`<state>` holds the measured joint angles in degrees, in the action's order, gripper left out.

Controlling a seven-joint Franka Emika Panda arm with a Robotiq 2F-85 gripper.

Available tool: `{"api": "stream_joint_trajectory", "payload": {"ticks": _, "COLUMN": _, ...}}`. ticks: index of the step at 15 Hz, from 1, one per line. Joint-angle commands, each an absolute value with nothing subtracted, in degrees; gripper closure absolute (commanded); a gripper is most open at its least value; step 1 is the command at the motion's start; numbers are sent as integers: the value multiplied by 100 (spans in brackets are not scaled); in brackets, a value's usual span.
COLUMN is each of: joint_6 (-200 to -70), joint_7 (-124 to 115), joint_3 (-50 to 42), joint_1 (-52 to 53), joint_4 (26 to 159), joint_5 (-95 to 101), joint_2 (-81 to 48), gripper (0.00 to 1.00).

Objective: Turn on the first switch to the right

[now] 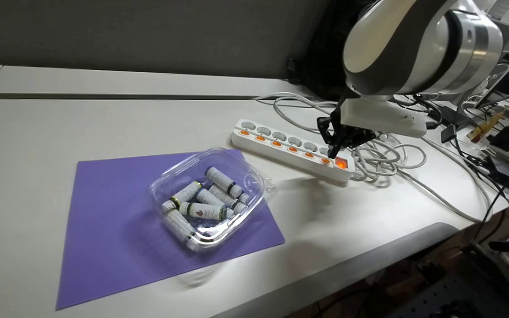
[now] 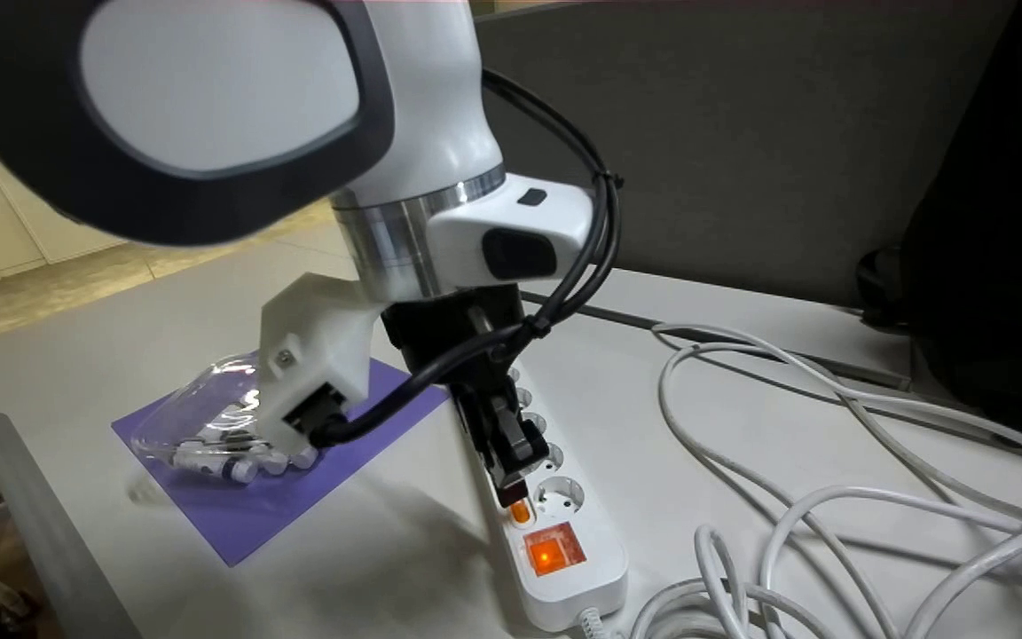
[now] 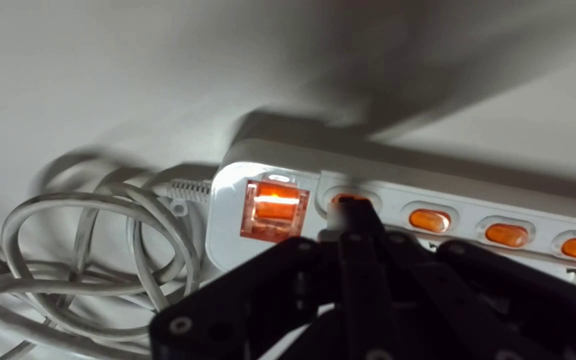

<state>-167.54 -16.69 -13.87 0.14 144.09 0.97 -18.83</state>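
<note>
In the wrist view our closed gripper (image 3: 352, 217) partly hides the first orange switch (image 3: 346, 197), three o'clock from the large switch (image 3: 275, 210); past the power strip (image 3: 393, 176) edge we have tabletop (image 3: 268, 65) at twelve, cable (image 3: 68, 286) at nine.

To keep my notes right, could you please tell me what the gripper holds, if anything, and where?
Nothing is held; the gripper looks shut, over the power strip.

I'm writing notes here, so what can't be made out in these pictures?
Wrist view: part of the small orange switch beside the big lit switch, and any contact there, hidden by the gripper.
Wrist view: the far end of the power strip, cut off by the right edge.
In both exterior views: print on the bottles, too small.
</note>
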Motion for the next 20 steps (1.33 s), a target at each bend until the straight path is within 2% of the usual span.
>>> {"api": "stream_joint_trajectory", "payload": {"ticks": 1, "joint_6": -16730, "joint_7": -1622, "joint_3": -1298, "joint_1": -52, "joint_4": 14410, "joint_5": -76, "joint_2": -1941, "gripper": 100}}
{"api": "stream_joint_trajectory", "payload": {"ticks": 20, "joint_6": -17116, "joint_7": -1067, "joint_3": -830, "joint_1": -514, "joint_4": 14368, "joint_5": -657, "joint_2": -2098, "gripper": 100}}
